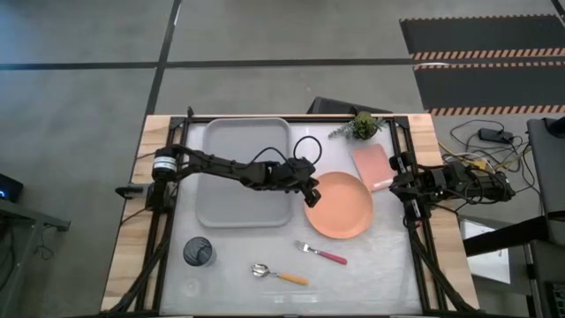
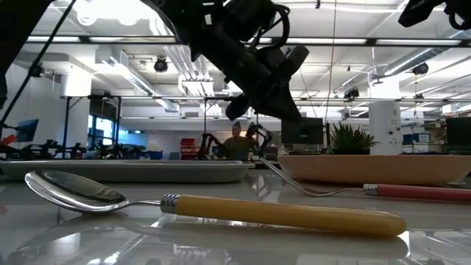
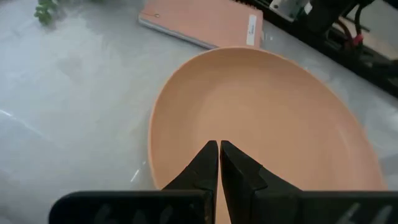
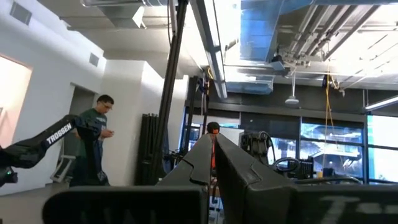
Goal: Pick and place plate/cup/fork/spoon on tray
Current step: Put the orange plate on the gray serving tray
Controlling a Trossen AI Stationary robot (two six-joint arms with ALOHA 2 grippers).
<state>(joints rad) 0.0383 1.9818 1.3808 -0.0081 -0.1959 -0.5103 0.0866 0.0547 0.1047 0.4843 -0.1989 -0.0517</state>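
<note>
I've got the left gripper (image 1: pixel 311 198) at frame centre, fingers pressed together over the plate's (image 1: pixel 342 208) left rim, holding nothing; pinched like this, it could slide off the rim or shove the plate. The right gripper (image 4: pixel 213 163) idles at right, closed too. I count one plate, one cup (image 1: pixel 199 252), one fork (image 1: pixel 322 253), one spoon (image 1: pixel 278 275), one tray (image 1: pixel 244 171).

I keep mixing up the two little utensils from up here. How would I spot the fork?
Start at the big salmon-orange plate right of the grey tray. Just below the plate, toward the table's near edge, lies the fork. Its handle is pink-red and it ends in tines, while the spoon beside it has an orange-yellow handle and a rounded bowl.
</note>
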